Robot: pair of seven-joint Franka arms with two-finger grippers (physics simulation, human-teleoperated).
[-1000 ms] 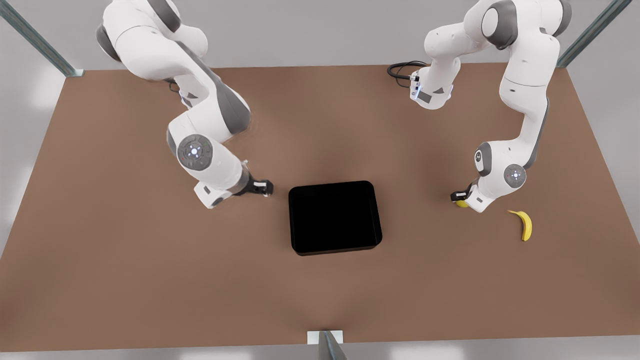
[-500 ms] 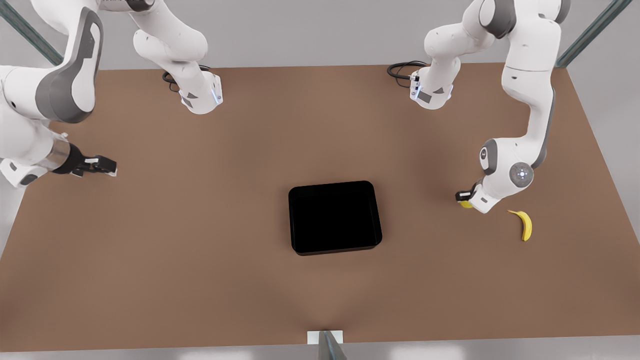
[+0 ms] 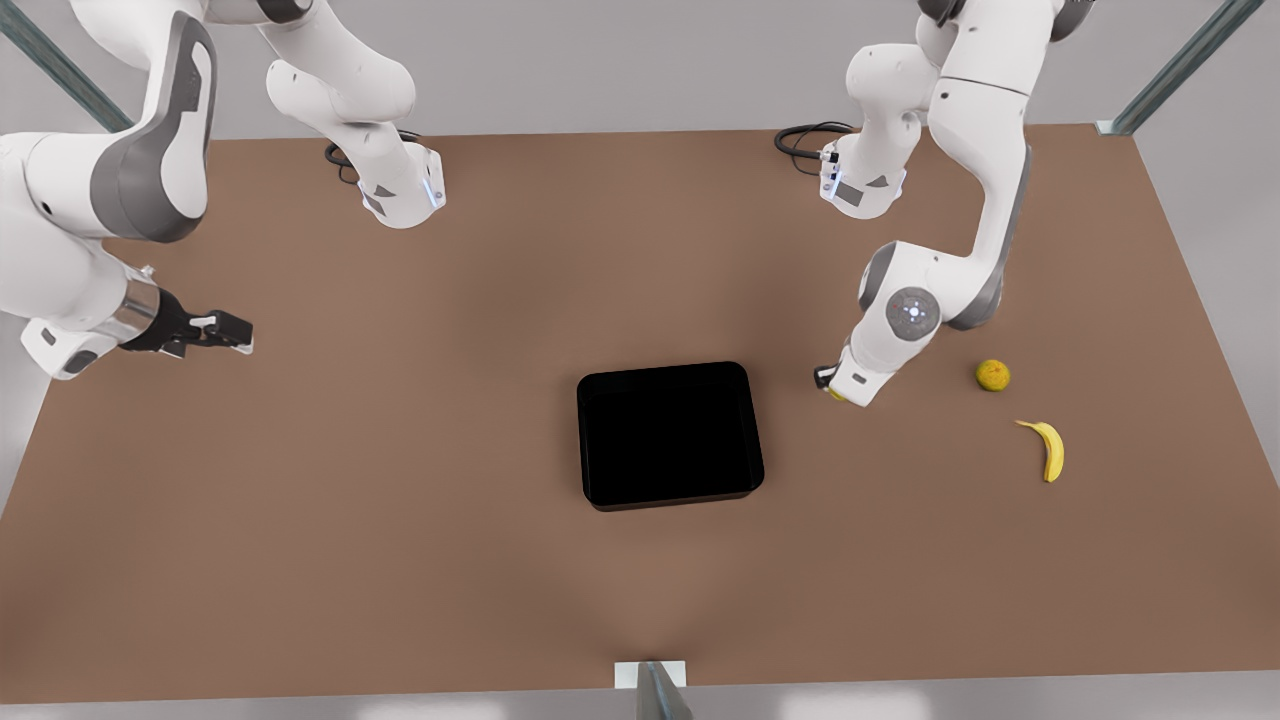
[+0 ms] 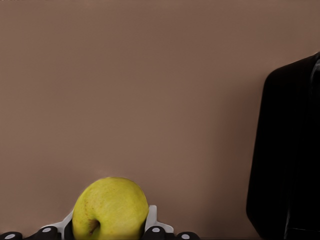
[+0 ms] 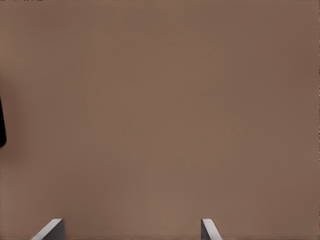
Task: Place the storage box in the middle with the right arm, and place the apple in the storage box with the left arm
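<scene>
The glossy black storage box (image 3: 668, 435) sits flat in the middle of the brown table (image 3: 400, 560). My left gripper (image 3: 828, 384) hovers just off the box's side on the front view's right, shut on the yellow-green apple (image 3: 836, 395). In the left wrist view the apple (image 4: 111, 207) sits between the fingers (image 4: 152, 225), and the box wall (image 4: 295, 150) is close by. My right gripper (image 3: 232, 334) waits far off at the front view's left, open and holding nothing. Its wrist view has a sliver of the box (image 5: 1, 125) beyond the spread fingertips (image 5: 50, 230).
An orange-yellow round fruit (image 3: 993, 375) and a banana (image 3: 1045, 448) lie on the table toward the front view's right. Both arm bases (image 3: 400, 195) (image 3: 862, 185) and a black cable loop (image 3: 800, 140) stand at the far edge.
The left gripper carried the apple toward the box, uncovering the orange fruit. The right arm swung from beside the box out to the front view's left and has since held nearly still.
</scene>
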